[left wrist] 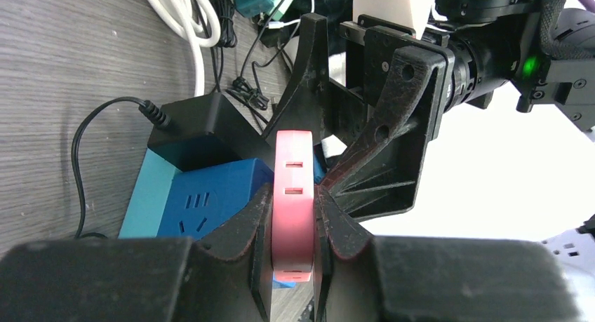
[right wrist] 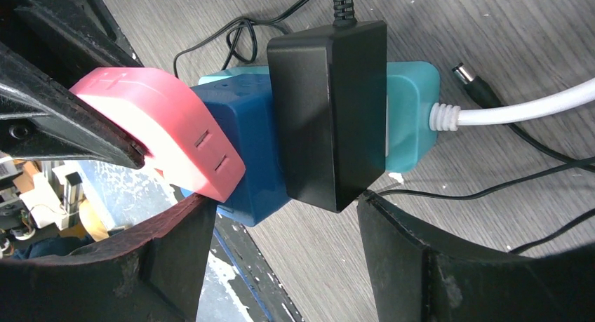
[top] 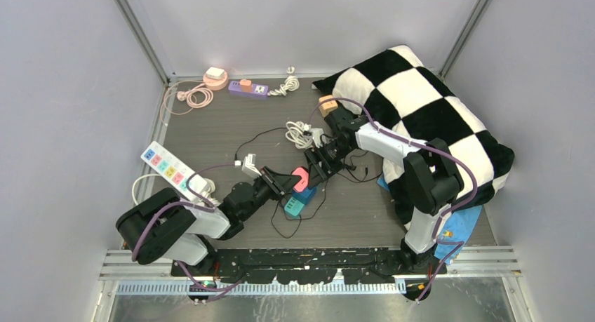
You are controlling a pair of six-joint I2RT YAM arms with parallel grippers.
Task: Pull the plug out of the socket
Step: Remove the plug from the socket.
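The socket (right wrist: 245, 146) is a long teal power strip, with a blue cube and a black adapter (right wrist: 330, 111) plugged into it and a white cable (right wrist: 519, 108) running off its end. The smaller plug (left wrist: 293, 168) is a flat, rounded pink block. Both arms reach low over the table (top: 210, 143) and meet nose to nose. The left gripper (left wrist: 292, 217) is clenched on the pink plug. The right gripper (right wrist: 284, 210) straddles cube and adapter, jaws spread wide; whether they press I cannot tell
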